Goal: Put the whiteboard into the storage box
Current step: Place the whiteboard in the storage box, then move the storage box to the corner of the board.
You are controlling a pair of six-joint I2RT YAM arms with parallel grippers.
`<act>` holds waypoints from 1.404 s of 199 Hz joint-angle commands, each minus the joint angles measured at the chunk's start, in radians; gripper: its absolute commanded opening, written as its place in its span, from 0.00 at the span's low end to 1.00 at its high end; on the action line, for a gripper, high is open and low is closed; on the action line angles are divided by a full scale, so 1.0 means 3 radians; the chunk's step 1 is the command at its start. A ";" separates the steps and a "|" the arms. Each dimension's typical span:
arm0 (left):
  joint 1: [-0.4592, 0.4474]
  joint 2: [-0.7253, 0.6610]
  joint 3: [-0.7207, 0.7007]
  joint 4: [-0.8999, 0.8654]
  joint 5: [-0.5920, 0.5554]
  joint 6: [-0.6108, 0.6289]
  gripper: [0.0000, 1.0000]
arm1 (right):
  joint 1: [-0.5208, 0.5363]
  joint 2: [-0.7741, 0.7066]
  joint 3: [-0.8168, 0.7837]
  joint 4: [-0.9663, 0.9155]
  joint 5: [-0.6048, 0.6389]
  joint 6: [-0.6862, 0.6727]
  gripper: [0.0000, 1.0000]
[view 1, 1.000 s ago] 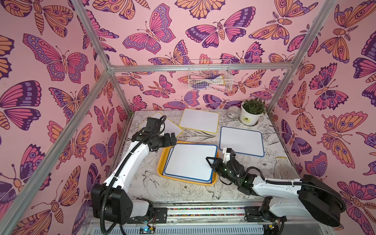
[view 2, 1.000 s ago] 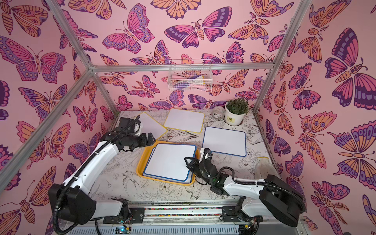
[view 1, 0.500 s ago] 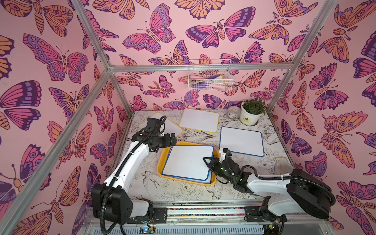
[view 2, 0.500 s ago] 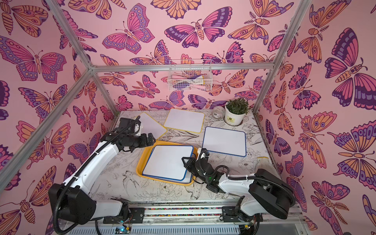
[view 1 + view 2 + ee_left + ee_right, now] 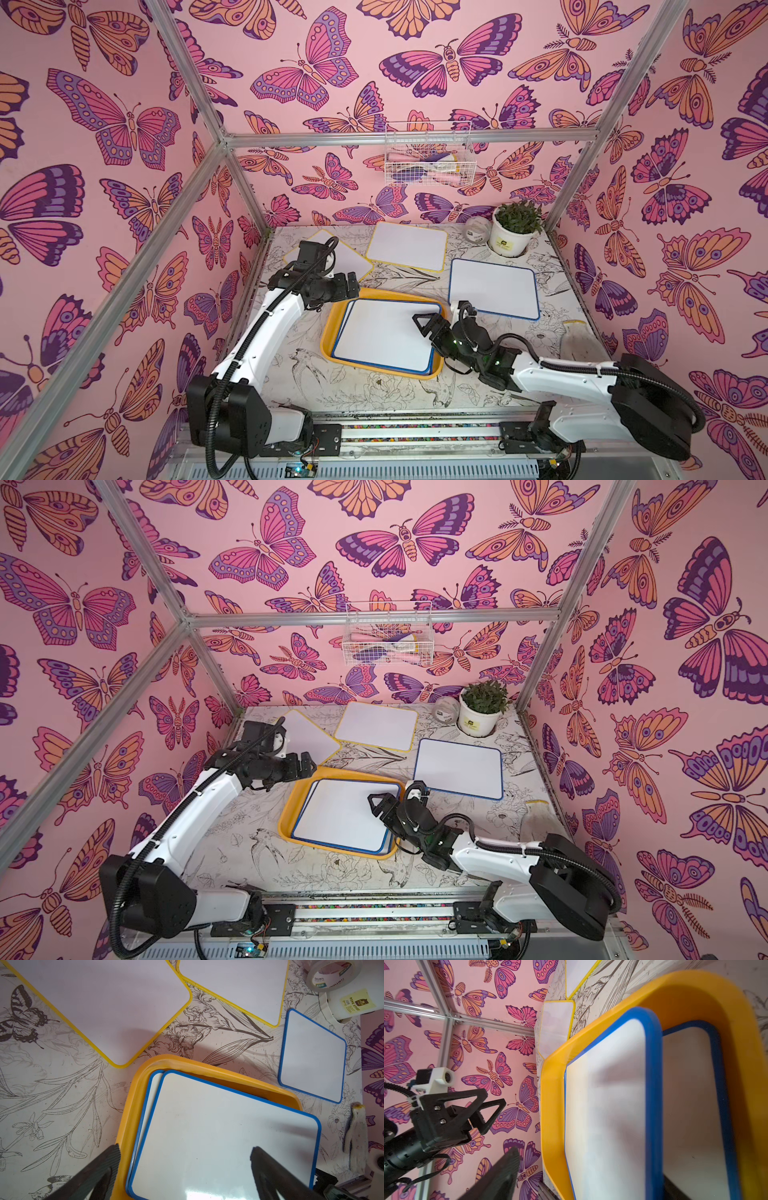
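Observation:
The storage box [image 5: 386, 294] [image 5: 353, 772] is a shallow yellow-orange tray in the middle of the table. Two blue-framed whiteboards lie stacked in it, the top whiteboard [image 5: 384, 338] [image 5: 338, 818] [image 5: 218, 1136] [image 5: 608, 1105] slightly askew. My right gripper [image 5: 430, 328] [image 5: 380, 806] [image 5: 591, 1167] is at that board's right edge. It is open, and its jaws straddle the edge without gripping it. My left gripper [image 5: 353, 281] [image 5: 309, 763] [image 5: 185, 1153] hangs open and empty over the box's far left corner.
A blue-framed board [image 5: 492, 289] lies right of the box. Two yellow-framed boards [image 5: 407, 245] [image 5: 351, 259] lie behind it. A potted plant [image 5: 513, 232] and a tape roll [image 5: 478, 228] stand at the back right, and a wire basket [image 5: 428, 158] hangs on the wall. A pale rag-like thing [image 5: 577, 340] lies at the right edge.
My right gripper pushed the top whiteboard leftward into the box, then opened and let it go. The left arm has not moved.

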 commanded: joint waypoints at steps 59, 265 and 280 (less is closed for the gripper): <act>0.0021 0.0171 -0.0023 -0.0094 -0.0143 0.0042 1.00 | -0.0161 -0.0286 0.0458 -0.1730 0.0011 -0.0446 0.99; 0.0019 0.0628 0.0051 -0.0255 -0.0348 0.0062 0.97 | -0.0484 0.0673 0.1120 -0.2538 -0.0094 -0.1761 0.40; 0.0018 0.0622 0.0050 -0.0257 -0.0345 0.0062 0.97 | -0.0481 0.0744 0.1105 -0.2500 -0.0097 -0.1747 0.33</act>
